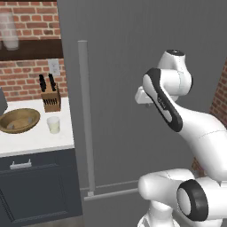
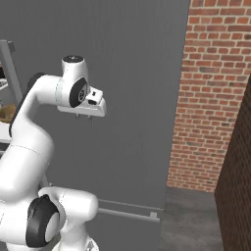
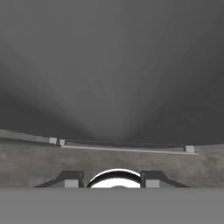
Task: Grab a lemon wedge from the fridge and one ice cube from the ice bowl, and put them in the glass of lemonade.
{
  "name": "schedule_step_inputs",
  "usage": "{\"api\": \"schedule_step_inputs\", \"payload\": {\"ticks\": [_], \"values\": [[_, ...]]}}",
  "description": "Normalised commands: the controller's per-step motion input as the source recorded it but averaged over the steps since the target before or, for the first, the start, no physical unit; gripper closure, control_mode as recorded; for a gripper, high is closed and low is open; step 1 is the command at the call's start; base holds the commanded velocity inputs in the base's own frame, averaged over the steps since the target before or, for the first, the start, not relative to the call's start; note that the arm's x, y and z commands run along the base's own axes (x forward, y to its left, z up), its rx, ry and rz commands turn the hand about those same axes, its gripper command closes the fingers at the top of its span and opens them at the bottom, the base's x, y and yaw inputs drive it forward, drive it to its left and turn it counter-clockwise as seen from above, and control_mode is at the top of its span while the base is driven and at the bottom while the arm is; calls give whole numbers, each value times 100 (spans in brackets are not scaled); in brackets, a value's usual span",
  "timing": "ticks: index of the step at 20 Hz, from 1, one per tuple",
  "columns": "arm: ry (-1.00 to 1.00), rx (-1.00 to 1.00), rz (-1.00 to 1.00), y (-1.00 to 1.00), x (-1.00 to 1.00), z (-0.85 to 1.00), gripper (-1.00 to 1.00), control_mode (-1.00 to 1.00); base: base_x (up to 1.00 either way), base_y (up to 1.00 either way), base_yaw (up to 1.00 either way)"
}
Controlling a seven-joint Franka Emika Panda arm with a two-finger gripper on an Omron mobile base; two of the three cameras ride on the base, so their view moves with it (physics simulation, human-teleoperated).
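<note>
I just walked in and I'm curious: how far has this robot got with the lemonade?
Barely started. The fridge is shut, its long handle untouched, and the gripper hangs empty in front of the door. The glass of lemonade and ice bowl sit on the counter. Opening the fridge, fetching lemon and ice all remain.

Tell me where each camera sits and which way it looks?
Left base view: behind the arm on its left, facing the shut fridge, its handle, and the counter with the ice bowl and glass; the arm rises at lower right.
Right base view: behind on the right, facing the fridge and a brick wall; the arm rises at lower left, tool pointing down.
Hand view: on the hand, looking down the fridge door to the floor; tool open.
Both base views share fridge and arm.
</note>
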Motion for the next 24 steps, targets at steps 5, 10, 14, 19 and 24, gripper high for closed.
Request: {"api": "schedule_step_inputs", "payload": {"ticks": [5, 10, 14, 19, 24], "values": [[-5, 0, 2, 0, -57, 0, -100, -100, 0, 0, 0], [-11, 2, 2, 0, -92, 0, -100, -100, 0, 0, 0], [-3, 0, 0, 4, -71, 0, -100, -100, 0, 0, 0], [0, 0, 0, 2, -56, 0, -100, -100, 0, 0, 0], [0, 0, 0, 14, -36, 0, -100, -100, 0, 0, 0]]}}
